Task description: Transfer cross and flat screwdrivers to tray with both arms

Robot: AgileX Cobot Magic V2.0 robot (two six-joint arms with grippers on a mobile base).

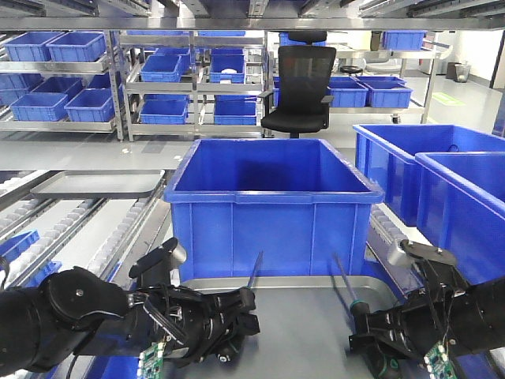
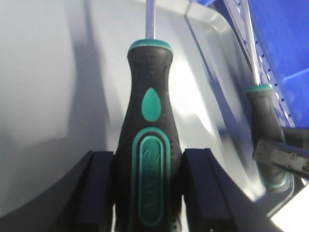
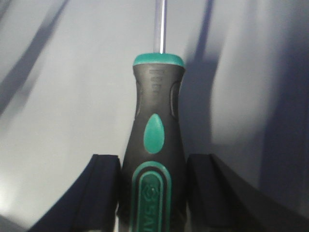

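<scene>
Two screwdrivers with black and green handles are both held over a silver tray [image 1: 300, 332]. My left gripper [image 1: 237, 314] is shut on one screwdriver [image 1: 254, 276], whose shaft points up and away. In the left wrist view the jaws [image 2: 148, 159] press both sides of its handle [image 2: 149, 121] above the tray [image 2: 58, 96]. My right gripper [image 1: 371, 328] is shut on the other screwdriver [image 1: 344, 280]. In the right wrist view the gripper [image 3: 153, 162] clamps that handle [image 3: 157, 111]. That screwdriver also shows in the left wrist view [image 2: 263, 106]. The tips are too small and blurred to make out, so cross or flat cannot be told.
A large blue bin [image 1: 272, 189] stands just behind the tray. Two more blue bins [image 1: 458, 181] stand at the right. A second grey tray [image 1: 95, 183] lies on the roller conveyor at the left. A black office chair [image 1: 300, 87] and shelves of blue bins are at the back.
</scene>
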